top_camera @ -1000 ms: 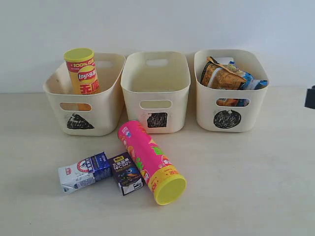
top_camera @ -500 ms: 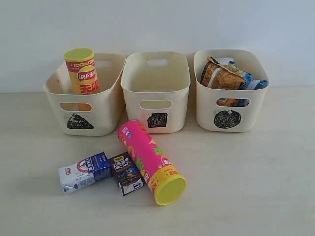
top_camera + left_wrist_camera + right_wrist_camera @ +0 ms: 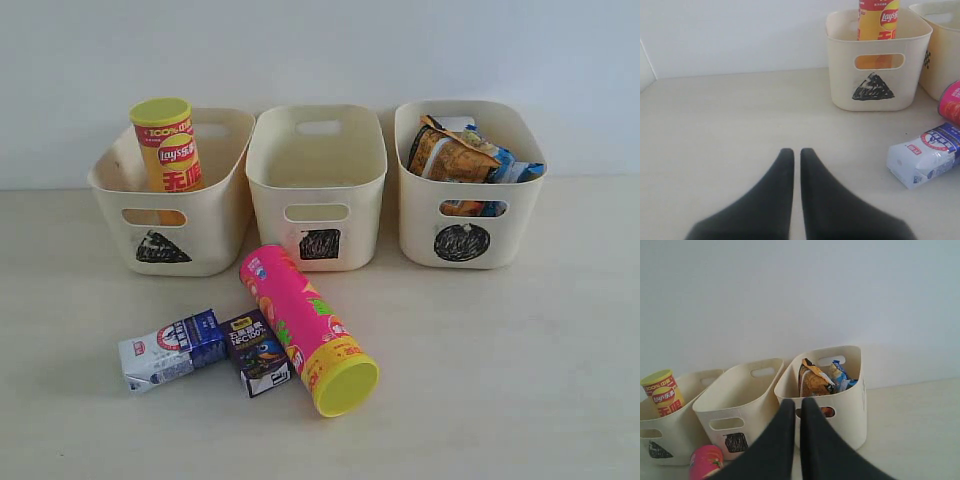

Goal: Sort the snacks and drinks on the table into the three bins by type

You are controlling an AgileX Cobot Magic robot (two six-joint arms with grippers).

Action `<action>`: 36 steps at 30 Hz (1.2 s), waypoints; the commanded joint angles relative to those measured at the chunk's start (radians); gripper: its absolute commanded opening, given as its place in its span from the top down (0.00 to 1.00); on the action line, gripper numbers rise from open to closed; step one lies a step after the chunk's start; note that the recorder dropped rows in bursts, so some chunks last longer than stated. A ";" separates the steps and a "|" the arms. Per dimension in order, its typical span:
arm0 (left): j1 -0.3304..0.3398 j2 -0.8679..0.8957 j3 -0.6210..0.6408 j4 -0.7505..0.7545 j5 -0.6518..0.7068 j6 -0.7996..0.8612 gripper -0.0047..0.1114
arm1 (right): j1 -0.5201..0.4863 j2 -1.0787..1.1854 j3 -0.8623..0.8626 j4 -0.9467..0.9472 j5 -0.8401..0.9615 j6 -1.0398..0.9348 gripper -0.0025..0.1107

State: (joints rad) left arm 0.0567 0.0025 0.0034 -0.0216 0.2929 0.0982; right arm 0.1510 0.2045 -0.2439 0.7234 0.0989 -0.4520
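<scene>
closest to my cameras are the two claws: the left gripper [image 3: 796,152] has its smooth black fingers pressed together, clenched on nothing, over bare table [image 3: 500,370], and the right gripper [image 3: 796,402] is likewise squeezed closed and empty, held higher and facing the bins. on the pale matte tabletop the nearest thing is the pink chip tube [image 3: 305,328], a glossy cylinder lying on its side; its long axis runs on a diagonal, with the round yellow plastic lid toward the front and right and its base pointing back at the gap between the left and middle bins. against its left flank sits the small dark purple carton [image 3: 258,352], a boxy block, and touching that is the white-and-blue carton [image 3: 172,349], a longer block lying flat with its long axis roughly left to right, the blue end nearer the tube. behind them stand three cream plastic tubs in a row, smooth, round-cornered, each with an oval handle cutout. the triangle bin [image 3: 205,215] on the left holds the yellow-red chip tube [image 3: 167,150], nearly upright with a slight lean, its yellow lid on top above the rim. the square bin [image 3: 360,225] is in the middle. the circle bin [image 3: 415,225] on the right holds the crinkly orange bag [image 3: 450,155] and the blue-white bag [image 3: 505,165], both poking above the rim, the orange one in front. a plain white wall [image 3: 400,50] closes the back.
</scene>
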 commanded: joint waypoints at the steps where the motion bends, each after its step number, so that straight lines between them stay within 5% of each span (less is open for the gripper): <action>1: 0.002 -0.003 -0.003 0.004 -0.008 0.007 0.93 | -0.002 -0.007 0.003 0.000 0.003 0.005 0.98; 17: 0.002 -0.003 -0.003 0.004 -0.008 0.007 0.93 | -0.003 -0.009 0.003 -0.061 -0.177 -0.113 0.98; 19: 0.002 -0.003 -0.003 0.004 -0.008 0.007 0.93 | -0.017 -0.021 0.003 -0.180 -0.153 -0.068 0.98; 22: 0.002 -0.003 -0.003 0.004 -0.008 0.007 0.93 | -0.138 -0.076 0.003 -0.502 0.064 0.248 0.98; 28: 0.002 -0.003 -0.003 0.004 -0.011 0.007 0.93 | -0.292 -0.158 0.003 -0.529 0.350 0.237 0.98; 36: 0.002 -0.003 -0.003 0.004 -0.011 0.007 0.93 | -0.291 -0.204 0.127 -0.555 0.305 0.374 0.98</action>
State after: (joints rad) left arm 0.0567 0.0025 0.0034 -0.0195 0.2876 0.0989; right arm -0.1379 0.0054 -0.1474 0.1764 0.4286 -0.1011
